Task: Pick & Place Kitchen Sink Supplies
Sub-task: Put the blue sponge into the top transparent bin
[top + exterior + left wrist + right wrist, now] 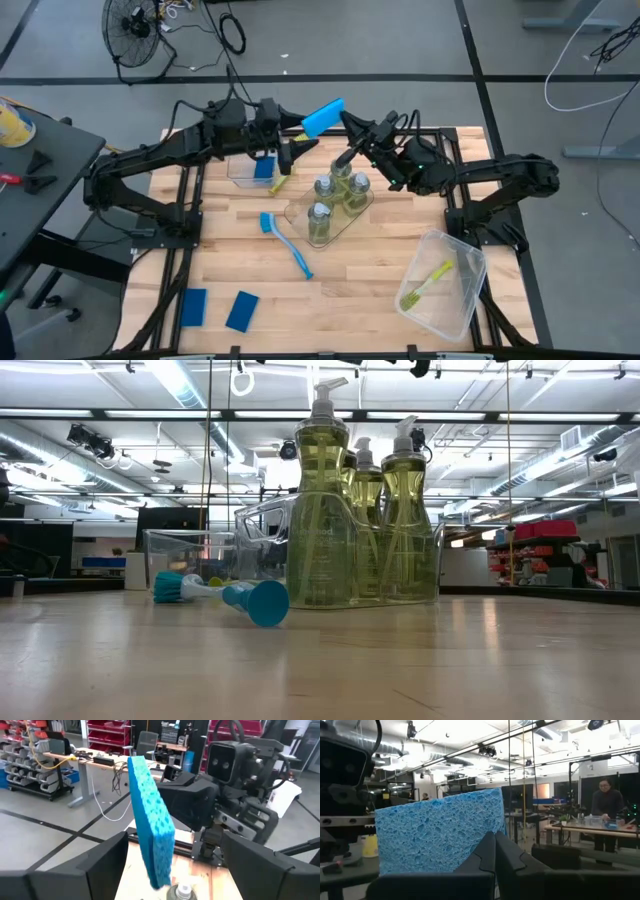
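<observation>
Blue sponge (pixel 322 117) sat pinched in your right gripper (pixel 345 122); your left gripper (pixel 300 127), beside it, stood released. That thin corner hold could have slipped, dropping it onto the bottles (pixel 331 203) below.

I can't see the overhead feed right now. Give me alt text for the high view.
Above the table's far side, the right gripper holds a blue sponge shut in its jaws, with the open left gripper just beside it. Below them, bottles stand on a clear tray, and a blue brush lies on the wood.
</observation>
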`<move>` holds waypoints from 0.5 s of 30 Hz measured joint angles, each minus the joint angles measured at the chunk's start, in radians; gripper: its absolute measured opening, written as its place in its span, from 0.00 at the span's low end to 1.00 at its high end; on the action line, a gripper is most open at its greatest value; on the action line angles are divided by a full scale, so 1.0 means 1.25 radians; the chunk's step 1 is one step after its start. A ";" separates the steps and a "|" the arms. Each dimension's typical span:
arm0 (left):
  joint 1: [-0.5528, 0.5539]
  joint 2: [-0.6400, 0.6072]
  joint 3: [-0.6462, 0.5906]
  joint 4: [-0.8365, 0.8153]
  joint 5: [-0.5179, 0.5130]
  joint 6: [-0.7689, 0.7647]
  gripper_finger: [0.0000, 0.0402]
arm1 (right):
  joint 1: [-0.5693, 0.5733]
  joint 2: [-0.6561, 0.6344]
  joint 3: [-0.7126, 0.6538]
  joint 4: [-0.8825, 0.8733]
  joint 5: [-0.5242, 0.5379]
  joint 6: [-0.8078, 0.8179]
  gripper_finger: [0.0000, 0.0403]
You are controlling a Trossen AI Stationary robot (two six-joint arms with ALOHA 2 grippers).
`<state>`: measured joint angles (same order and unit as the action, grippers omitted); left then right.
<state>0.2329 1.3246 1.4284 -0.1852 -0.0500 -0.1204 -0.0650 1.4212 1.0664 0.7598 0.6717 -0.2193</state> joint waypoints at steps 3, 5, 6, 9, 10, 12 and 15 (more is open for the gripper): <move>0.000 0.009 0.000 0.003 -0.021 0.000 0.80 | 0.001 0.009 0.000 0.003 0.000 0.000 0.00; 0.000 0.013 0.000 0.001 -0.033 0.000 0.80 | 0.001 0.012 0.000 0.003 0.000 0.000 0.00; 0.000 0.014 0.000 0.005 -0.039 0.001 0.79 | 0.001 0.012 0.000 0.003 0.000 0.000 0.00; 0.000 0.015 0.000 0.010 -0.041 0.000 0.71 | 0.001 0.012 0.000 0.003 0.000 0.000 0.00; 0.000 0.015 0.000 0.014 -0.041 0.001 0.68 | 0.001 0.012 0.000 0.003 0.000 -0.001 0.00; 0.000 0.015 0.000 0.018 -0.041 0.001 0.61 | 0.001 0.012 0.000 0.003 0.000 -0.002 0.00; 0.000 0.015 0.000 0.019 -0.042 0.001 0.48 | 0.001 0.012 0.000 -0.005 0.000 0.000 0.00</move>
<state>0.2329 1.3437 1.4284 -0.1619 -0.1021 -0.1196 -0.0639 1.4364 1.0664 0.7533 0.6720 -0.2192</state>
